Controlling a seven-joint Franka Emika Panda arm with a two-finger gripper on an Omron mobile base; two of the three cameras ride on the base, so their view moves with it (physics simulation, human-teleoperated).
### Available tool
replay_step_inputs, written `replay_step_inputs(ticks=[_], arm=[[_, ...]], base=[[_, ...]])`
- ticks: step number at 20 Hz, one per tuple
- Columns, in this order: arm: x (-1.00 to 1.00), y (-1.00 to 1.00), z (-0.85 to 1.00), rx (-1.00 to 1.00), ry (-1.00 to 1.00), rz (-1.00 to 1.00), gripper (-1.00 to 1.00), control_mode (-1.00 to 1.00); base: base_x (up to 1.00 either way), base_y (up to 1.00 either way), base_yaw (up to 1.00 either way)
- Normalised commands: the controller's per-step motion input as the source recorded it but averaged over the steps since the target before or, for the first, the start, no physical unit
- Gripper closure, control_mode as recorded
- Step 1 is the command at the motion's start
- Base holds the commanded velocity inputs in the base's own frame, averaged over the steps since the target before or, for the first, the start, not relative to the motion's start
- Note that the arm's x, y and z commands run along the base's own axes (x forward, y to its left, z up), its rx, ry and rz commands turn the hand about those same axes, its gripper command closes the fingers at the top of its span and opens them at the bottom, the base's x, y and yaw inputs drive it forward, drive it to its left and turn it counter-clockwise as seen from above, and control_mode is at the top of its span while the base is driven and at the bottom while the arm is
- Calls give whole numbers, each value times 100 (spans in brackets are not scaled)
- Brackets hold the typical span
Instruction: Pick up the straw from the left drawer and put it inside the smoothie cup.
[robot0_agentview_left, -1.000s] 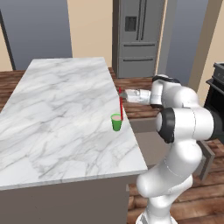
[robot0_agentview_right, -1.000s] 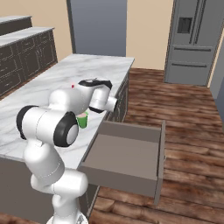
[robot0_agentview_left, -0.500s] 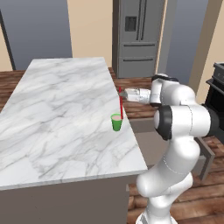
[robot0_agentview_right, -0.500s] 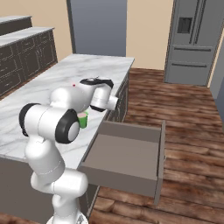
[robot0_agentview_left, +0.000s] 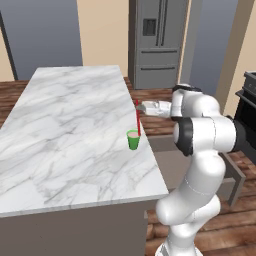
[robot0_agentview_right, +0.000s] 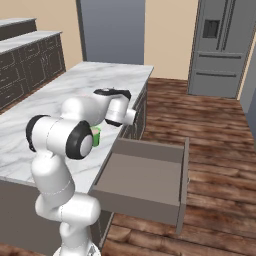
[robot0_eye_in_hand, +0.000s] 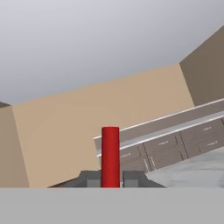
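Note:
The red straw (robot0_agentview_left: 137, 116) stands upright just beside the smoothie cup (robot0_agentview_left: 133, 139), its lower end down at the cup's pink rim. My gripper (robot0_agentview_left: 140, 107) is shut on the straw's upper part, reaching in from the right. In the hand view the straw (robot0_eye_in_hand: 110, 153) rises between my fingertips (robot0_eye_in_hand: 89, 179), with the gripper (robot0_eye_in_hand: 110, 179) closed on it. From the right base view, the green cup (robot0_agentview_right: 96, 136) peeks out behind my arm near the counter's edge. The left drawer (robot0_agentview_right: 145, 175) stands pulled out and bare inside.
The marble island counter (robot0_agentview_left: 70, 125) stretches left of the cup. The open drawer juts into the wooden floor space right of the island. A steel fridge (robot0_agentview_left: 157, 42) stands at the back, dark cabinets (robot0_agentview_right: 25, 65) along the left wall, a black appliance (robot0_agentview_left: 248, 100) at the far right.
Hardly anything has moved: the straw stays upright just beside the cup in my shut gripper, and the arm has shifted only slightly.

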Motion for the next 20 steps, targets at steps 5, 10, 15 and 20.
replay_step_inputs(ticks=[5, 10, 15, 20], arm=[[10, 0, -8, 0, 0, 4, 100, -100], [1, 0, -13, 0, 0, 4, 100, -100], [2, 0, -7, 0, 0, 4, 100, -100], [0, 0, 0, 0, 0, 3, 100, -100]], base=[[0, 0, 0], [0, 0, 0], [0, 0, 0], [0, 0, 0]])
